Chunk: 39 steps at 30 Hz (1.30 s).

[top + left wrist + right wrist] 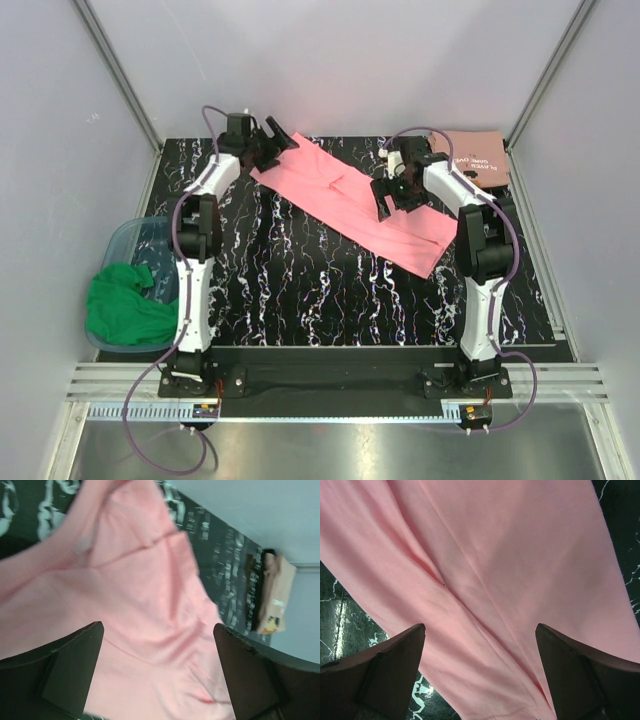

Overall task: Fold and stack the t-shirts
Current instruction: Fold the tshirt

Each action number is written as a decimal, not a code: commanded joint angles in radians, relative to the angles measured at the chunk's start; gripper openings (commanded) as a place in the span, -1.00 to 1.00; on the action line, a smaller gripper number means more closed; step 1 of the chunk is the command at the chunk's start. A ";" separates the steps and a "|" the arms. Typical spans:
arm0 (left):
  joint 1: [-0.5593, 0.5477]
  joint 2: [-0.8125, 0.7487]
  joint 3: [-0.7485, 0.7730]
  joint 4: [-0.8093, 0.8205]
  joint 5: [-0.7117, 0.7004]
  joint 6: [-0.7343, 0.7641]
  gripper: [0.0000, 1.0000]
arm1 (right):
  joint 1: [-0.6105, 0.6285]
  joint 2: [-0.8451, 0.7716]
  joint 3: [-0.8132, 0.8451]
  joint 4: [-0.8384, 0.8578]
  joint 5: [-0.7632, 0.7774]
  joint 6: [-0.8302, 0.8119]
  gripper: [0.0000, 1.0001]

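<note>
1. Top external view is showing a green cloth spilling from a clear blue bin at the left edge of the table, well apart from the work.
2. The left gripper is hanging over the far-left end of the bright pink t-shirt, its fingers standing wide apart and pinching nothing.
3. That shirt is lying as a long strip, its long axis running diagonally from far left to near right, so each arm is sitting nearer its own end.
4. The right gripper is hovering over the strip's right half, fingers likewise spread and holding nothing; cloth is filling the right wrist view beyond the fingertips.
5. The folded salmon t-shirt is resting in the far-right corner, its lettering too small to read.
6. Blur is smearing the left wrist view, and whether either gripper is touching the cloth is staying unclear.
</note>
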 commanded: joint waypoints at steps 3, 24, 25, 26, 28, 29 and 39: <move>-0.026 -0.359 -0.074 0.087 0.070 0.017 0.98 | 0.002 0.037 0.031 -0.002 -0.030 -0.062 0.99; -0.170 -1.036 -0.682 -0.097 0.023 0.123 0.95 | 0.034 0.073 -0.110 -0.031 0.167 0.191 0.94; -0.170 -1.042 -0.684 -0.103 0.023 0.124 0.95 | 0.053 0.076 -0.116 -0.042 0.193 0.191 0.94; -0.170 -1.047 -0.682 -0.108 0.021 0.123 0.95 | 0.062 0.079 -0.133 -0.043 0.228 0.191 0.94; -0.172 -1.064 -0.676 -0.117 0.017 0.116 0.95 | 0.103 0.083 -0.139 -0.065 0.269 0.240 0.93; -0.170 -1.070 -0.678 -0.121 0.013 0.116 0.95 | 0.119 0.090 -0.142 -0.075 0.291 0.252 0.94; -0.161 -1.140 -0.687 -0.226 -0.052 0.141 0.95 | 0.321 0.079 -0.197 -0.192 0.245 0.714 0.93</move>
